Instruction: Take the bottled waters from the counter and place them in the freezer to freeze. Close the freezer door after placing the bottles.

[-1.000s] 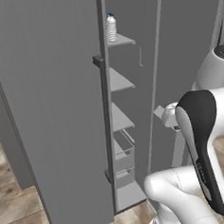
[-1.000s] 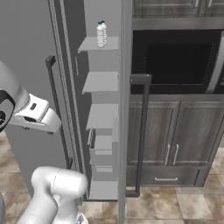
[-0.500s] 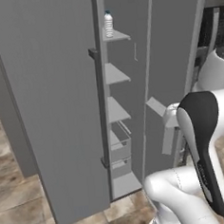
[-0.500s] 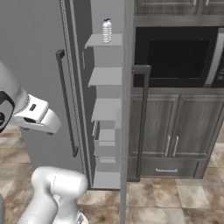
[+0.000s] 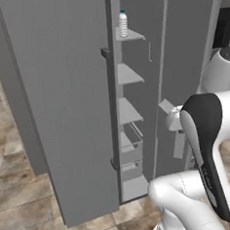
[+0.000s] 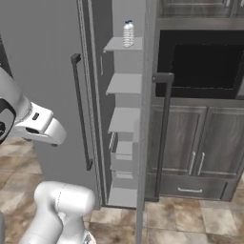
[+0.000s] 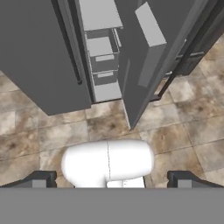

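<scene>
One bottled water (image 5: 123, 23) (image 6: 127, 34), clear with a teal cap, stands upright on the top shelf of the freezer (image 6: 125, 119). The freezer door (image 5: 190, 57) stands swung wide open. The right base view shows it edge-on (image 6: 144, 143), with its dark bar handle (image 6: 163, 128) facing right. My gripper (image 7: 111, 181) is open and holds nothing. It points down at the floor in front of the freezer, well below and short of the bottle. The hand view looks onto the lower shelves (image 7: 99, 46) and the door's inner bins (image 7: 151, 26). The counter is out of view.
The neighbouring grey door (image 5: 61, 92) stays closed left of the compartment, its bar handle (image 5: 110, 107) close to the opening. A black built-in microwave (image 6: 205, 62) and grey cabinets (image 6: 200, 152) sit right of the open door. Tiled floor (image 7: 183, 131) lies below.
The whole picture has shifted a little in both base views, so the camera has moved. The bottle stays on the top shelf and the gripper stays open.
</scene>
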Robot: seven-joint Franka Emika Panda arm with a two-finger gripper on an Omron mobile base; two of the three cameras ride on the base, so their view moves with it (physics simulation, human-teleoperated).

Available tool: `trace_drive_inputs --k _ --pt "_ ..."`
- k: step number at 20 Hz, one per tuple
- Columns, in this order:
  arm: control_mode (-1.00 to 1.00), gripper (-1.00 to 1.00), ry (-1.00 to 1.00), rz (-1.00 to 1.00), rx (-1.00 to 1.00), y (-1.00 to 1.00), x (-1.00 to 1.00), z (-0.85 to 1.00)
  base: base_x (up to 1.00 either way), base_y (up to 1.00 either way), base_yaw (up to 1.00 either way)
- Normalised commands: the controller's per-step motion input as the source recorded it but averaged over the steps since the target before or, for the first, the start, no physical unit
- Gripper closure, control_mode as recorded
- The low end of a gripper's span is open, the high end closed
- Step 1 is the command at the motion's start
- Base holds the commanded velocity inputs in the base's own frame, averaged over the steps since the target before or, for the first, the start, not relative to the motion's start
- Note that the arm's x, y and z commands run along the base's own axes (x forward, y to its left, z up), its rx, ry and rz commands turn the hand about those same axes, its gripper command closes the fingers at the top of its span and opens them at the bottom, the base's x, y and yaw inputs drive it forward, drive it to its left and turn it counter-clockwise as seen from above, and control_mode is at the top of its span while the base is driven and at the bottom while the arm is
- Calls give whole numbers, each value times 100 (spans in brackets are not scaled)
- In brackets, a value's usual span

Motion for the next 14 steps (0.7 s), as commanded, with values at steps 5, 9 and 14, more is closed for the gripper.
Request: trace_drive_inputs --k 5,9,14 --pt "100 -100 0 0 0 0 0 0 0 -28 14" --pt "100 -100 0 0 0 0 0 0 3 -43 5" --pt "100 -100 0 0 0 0 0 0 4 -59 -1"
